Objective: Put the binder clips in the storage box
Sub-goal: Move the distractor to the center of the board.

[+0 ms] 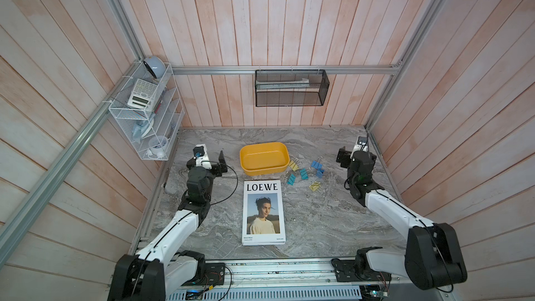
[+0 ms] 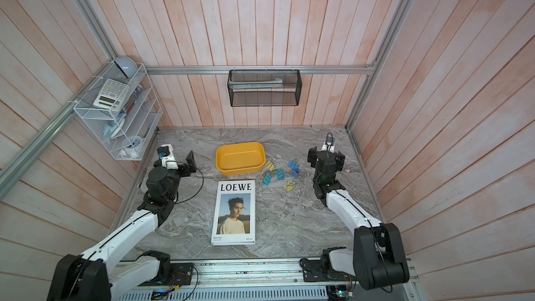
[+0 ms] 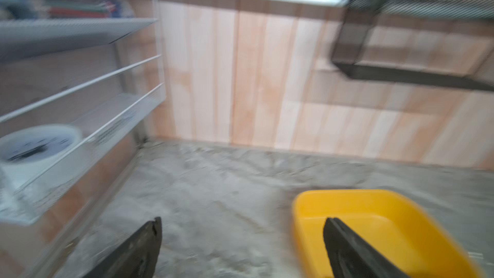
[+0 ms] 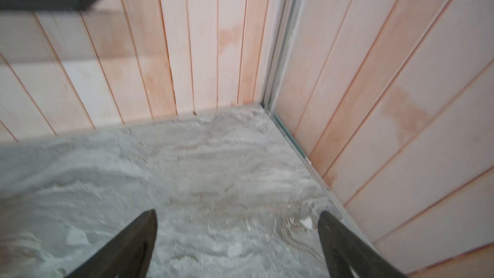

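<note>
1. White wire rack [image 1: 146,117] hangs on the left wall by the far-left corner. A calculator [image 1: 141,94] lies on its top shelf.
2. Just right of the rack, the left tool [image 3: 242,225] is above the grey marbled tabletop [image 1: 318,221], to the left of the box and apart from it. The left wrist view is blurred, but it shows the jaws standing wide with nothing between them.
3. At the far middle of the tabletop sits the yellow storage box [image 1: 265,170], a shallow tray with rounded corners, its long side facing the near edge.
4. On the near side of the box a magazine [image 1: 263,212] lies face up, with "LOEWE" above a portrait. Its far edge is close to the box, with a strip of tabletop between them.
5. On the far wall a black mesh basket [image 1: 291,88] hangs from a metal rail, above and slightly right of the box.
6. All six binder clips [image 1: 304,174] lie on the tabletop in a loose cluster right of the box, outside it. One pale yellow clip [image 1: 292,165] is just beside the box's near-right corner. Two teal clips [image 1: 290,180] are in the middle, two blue clips [image 1: 316,165] are farther right, and the second pale yellow clip [image 1: 314,186] is nearest.
7. Right of the cluster and apart from it, by the right wall, is the right tool [image 4: 238,214]. Its jaws are spread wide over bare tabletop, gripping nothing.
</note>
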You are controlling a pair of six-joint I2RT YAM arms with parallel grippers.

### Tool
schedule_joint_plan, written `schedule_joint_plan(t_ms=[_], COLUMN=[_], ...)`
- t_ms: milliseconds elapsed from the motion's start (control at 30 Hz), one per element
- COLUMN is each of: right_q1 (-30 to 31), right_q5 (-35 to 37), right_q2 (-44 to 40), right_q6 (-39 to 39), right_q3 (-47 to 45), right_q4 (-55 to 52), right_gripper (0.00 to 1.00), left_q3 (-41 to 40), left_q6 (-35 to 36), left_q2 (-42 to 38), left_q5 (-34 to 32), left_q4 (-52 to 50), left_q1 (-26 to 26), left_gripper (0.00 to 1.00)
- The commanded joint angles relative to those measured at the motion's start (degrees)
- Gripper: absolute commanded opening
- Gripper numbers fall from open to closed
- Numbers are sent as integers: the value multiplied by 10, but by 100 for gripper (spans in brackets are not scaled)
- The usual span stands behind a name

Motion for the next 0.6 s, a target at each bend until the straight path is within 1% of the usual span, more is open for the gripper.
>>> schedule_joint_plan(t_ms=[0, 67, 100, 133, 167, 200, 233, 300, 333, 367, 400, 467, 500, 567], right_q1=[5, 6, 6, 6, 6, 6, 6, 7, 7, 7, 7, 7, 6, 7], right_q5=[-28, -34, -40, -43, -45, -52, -58, -67, -70, -70, -71, -81, -88, -98], right_q2=[-22, -25, -25, -26, -26, -26, -27, -34, -38, -42, -43, -47, -46, -44], right_q6=[90, 113, 120, 123, 128, 130, 129, 126, 123, 122, 120, 121, 122, 119], right_q3=[55, 62, 62, 61, 60, 59, 59, 56, 53, 51, 51, 51, 51, 54], right_q4=[-253, -295, -310, -318, -329, -339, -346, -353, -352, -352, -353, -352, -350, -352], right_gripper=[98, 98, 98, 98, 98, 98, 98, 98, 98, 98, 98, 98, 98, 98], left_q3=[93, 141, 179, 214, 257, 291, 305, 324, 334, 355, 372, 388, 385, 351], left_q6=[-93, -133, -148, -162, -191, -227, -244, -286, -294, -305, -314, -341, -363, -393], left_q2=[-5, 50, 95, 140, 194, 239, 271, 322, 347, 374, 401, 445, 460, 461], left_q5=[-70, -110, -132, -140, -144, -125, -97, -63, -44, -42, -54, -42, -39, -39], left_q4=[-247, -317, -354, -391, -438, -472, -474, -459, -454, -465, -477, -486, -493, -478], left_q1=[-153, -283, -343, -394, -427, -446, -462, -493, -503, -518, -533, -545, -545, -545], left_gripper=[100, 100, 100, 100, 100, 100, 100, 100, 100, 100, 100, 100, 100, 100])
